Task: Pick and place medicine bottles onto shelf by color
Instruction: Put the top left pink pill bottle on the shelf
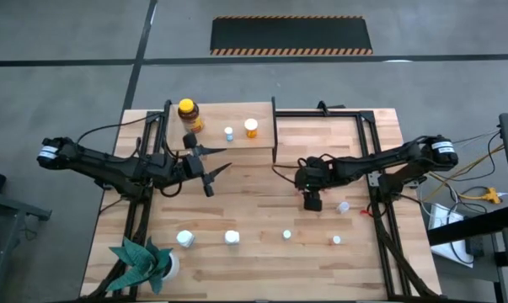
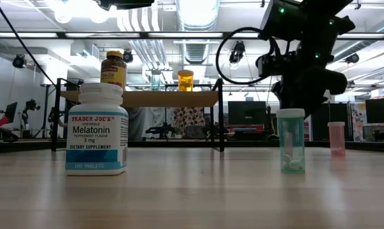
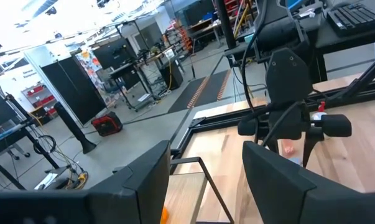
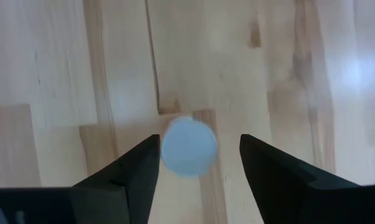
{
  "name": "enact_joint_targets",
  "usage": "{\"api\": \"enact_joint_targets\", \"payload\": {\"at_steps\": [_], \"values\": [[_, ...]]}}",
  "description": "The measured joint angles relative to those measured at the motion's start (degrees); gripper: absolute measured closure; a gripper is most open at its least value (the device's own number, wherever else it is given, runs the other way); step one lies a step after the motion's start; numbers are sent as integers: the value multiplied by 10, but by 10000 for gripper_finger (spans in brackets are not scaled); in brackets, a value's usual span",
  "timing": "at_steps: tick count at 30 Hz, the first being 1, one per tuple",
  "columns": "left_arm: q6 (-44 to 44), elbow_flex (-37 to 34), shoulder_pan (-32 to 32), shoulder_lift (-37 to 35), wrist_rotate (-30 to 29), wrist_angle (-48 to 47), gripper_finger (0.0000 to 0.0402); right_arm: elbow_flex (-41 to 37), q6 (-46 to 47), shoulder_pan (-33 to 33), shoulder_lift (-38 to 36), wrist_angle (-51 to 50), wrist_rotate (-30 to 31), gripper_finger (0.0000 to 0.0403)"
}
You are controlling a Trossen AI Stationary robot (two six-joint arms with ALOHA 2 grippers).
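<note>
At the left side of the worktop (image 1: pixel 262 261) the left gripper (image 1: pixel 210 172) hangs over bare wood, just in front of the shelf (image 1: pixel 262 139). Its fingers (image 3: pixel 280 180) stand apart and hold nothing. I think this arm is just waiting for its turn.

On the shelf stand three bottles in a row. First comes the big brown jar (image 1: pixel 189 114) with a yellow lid, then a small pale blue bottle (image 1: pixel 229 133), then an orange bottle (image 1: pixel 251 127). They sit one beside the other, maybe so each colour gets its own spot.

Near the front edge of the worktop more bottles wait: a white bottle (image 1: pixel 184 239), another white bottle (image 1: pixel 232 237), a tiny bottle (image 1: pixel 287 235) and one more tiny bottle (image 1: pixel 337 240). They stand well apart, so there is room to reach each one.

Farther right, the right gripper (image 1: pixel 312 200) points straight down at the wood. In the right wrist view a bottle with a pale blue cap (image 4: pixel 188 146) stands between its fingers (image 4: pixel 128 180). The fingers are partly open, with a small gap on the right side of the cap, so they do not squeeze it yet. I think it is about to grab this one.

A pink bottle (image 1: pixel 344 206) lies just beside that gripper.
</note>
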Motion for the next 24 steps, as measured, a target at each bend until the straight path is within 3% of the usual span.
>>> {"api": "enact_joint_targets", "payload": {"at_steps": [14,20,24], "values": [[0,-4,0,0,0,0,217,0,1,0,-1,11,-15,294],[0,-5,0,0,0,0,217,10,2,0,-2,-9,-16,282],[0,-5,0,0,0,1,217,74,-20,0,-5,-79,-5,267]]}}
